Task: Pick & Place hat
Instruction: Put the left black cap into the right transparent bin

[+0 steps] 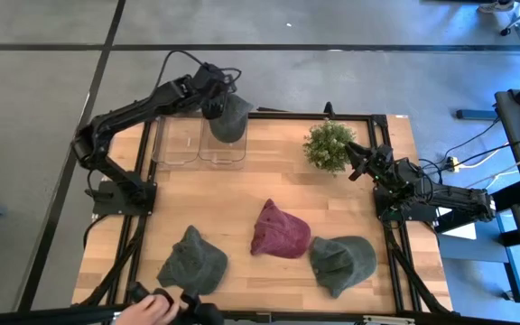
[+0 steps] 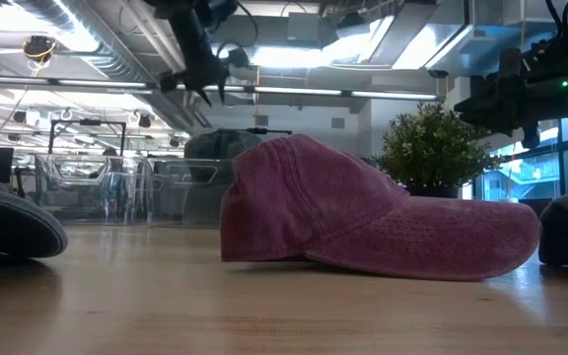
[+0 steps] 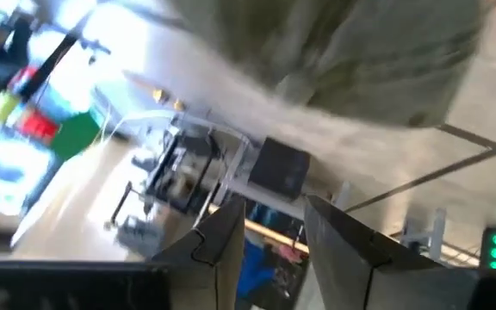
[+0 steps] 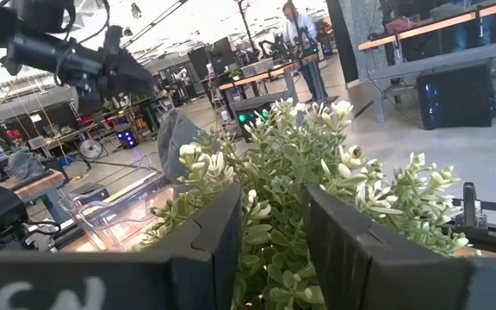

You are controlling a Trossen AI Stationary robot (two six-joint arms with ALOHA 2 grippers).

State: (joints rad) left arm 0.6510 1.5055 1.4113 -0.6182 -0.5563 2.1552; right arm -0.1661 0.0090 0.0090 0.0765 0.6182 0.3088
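Grey floor (image 1: pixel 350 23), ceiling lights (image 2: pixel 294 57), windows (image 2: pixel 560 173).

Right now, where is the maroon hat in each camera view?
High view: the maroon hat lies on the table, near the middle of the front half, between two grey-green hats.
Low view: it fills the centre, close to the camera.
Left wrist view: not in it.
Right wrist view: not in it.
Shared landmark: the potted plant, behind the hat's brim in the low view.
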